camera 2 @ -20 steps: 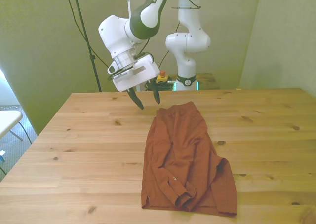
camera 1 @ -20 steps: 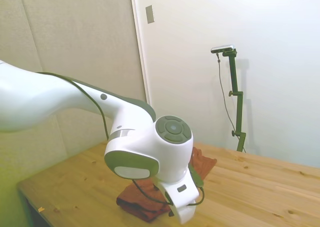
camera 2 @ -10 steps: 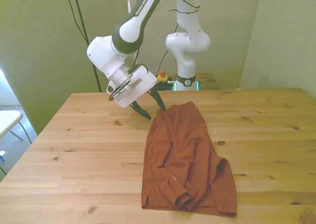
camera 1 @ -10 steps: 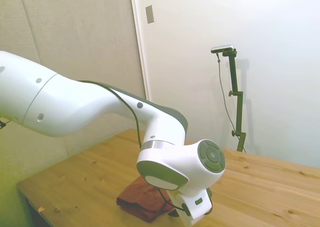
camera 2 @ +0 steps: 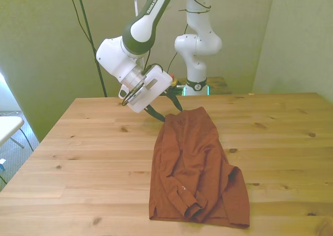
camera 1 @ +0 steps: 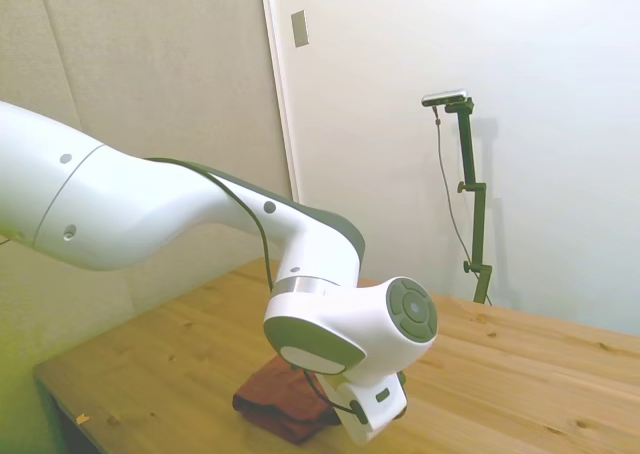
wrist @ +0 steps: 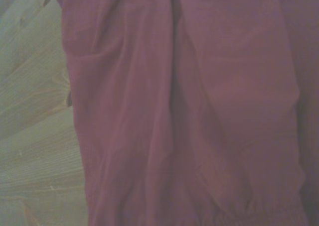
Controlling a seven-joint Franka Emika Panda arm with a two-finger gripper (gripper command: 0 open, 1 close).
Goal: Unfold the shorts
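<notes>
Side, front, close wrist views

Wooden table (camera 2: 93,158), rust-brown shorts (camera 2: 195,163) lying wrinkled, seemingly folded, on it

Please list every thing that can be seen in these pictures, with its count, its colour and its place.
shorts: one, rust-brown, folded and wrinkled, lying on the table from its far edge toward its near edge, a little to the front view's right of the middle.
table: one, light wood with knots, under everything.
wall plate: one, grey, high on the wall in the side view.
arm: one, white with dark joints, bending down over the far end of the shorts.
gripper: one, dark fingers open, tilted, tips right at the far corner of the shorts on the front view's left; contact cannot be judged.
</notes>
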